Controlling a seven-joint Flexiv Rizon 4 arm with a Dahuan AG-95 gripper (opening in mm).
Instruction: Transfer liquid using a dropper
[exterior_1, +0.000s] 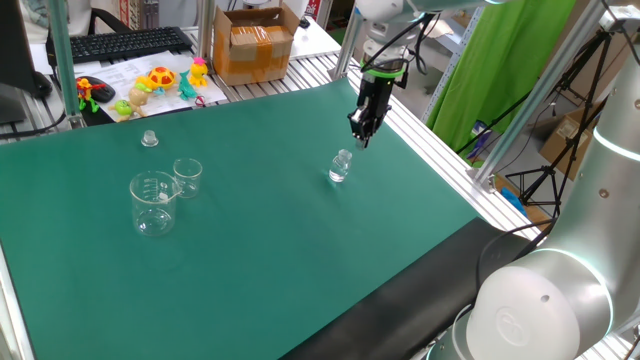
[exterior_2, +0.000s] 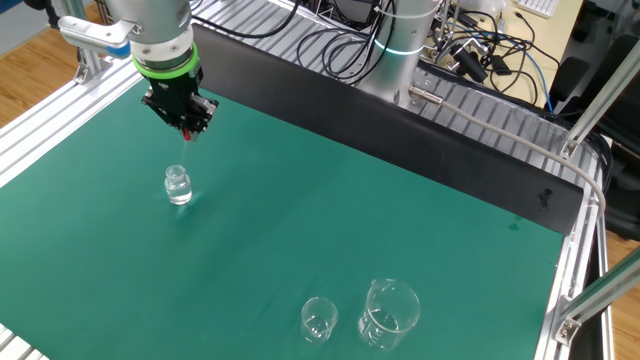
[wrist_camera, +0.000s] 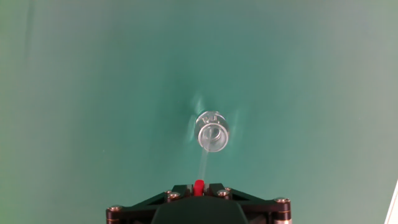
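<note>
My gripper (exterior_1: 364, 131) hangs above the green mat, shut on the dropper. The dropper's small red end (wrist_camera: 199, 186) shows between the jaws in the hand view, and its clear stem (wrist_camera: 203, 163) points down toward the open mouth of the small clear vial (wrist_camera: 213, 134). The red end also shows at the fingertips in the other fixed view (exterior_2: 187, 134). The vial (exterior_1: 341, 166) (exterior_2: 178, 186) stands upright on the mat just below and beside my gripper. Two clear glass beakers, a larger one (exterior_1: 153, 203) and a smaller one (exterior_1: 187, 177), stand far to the left.
A small clear cap-like piece (exterior_1: 149, 138) lies on the mat near the back left. Toys (exterior_1: 160, 82), a keyboard and a cardboard box (exterior_1: 255, 44) sit beyond the mat. Aluminium frame rails (exterior_1: 430, 150) border the mat's right edge.
</note>
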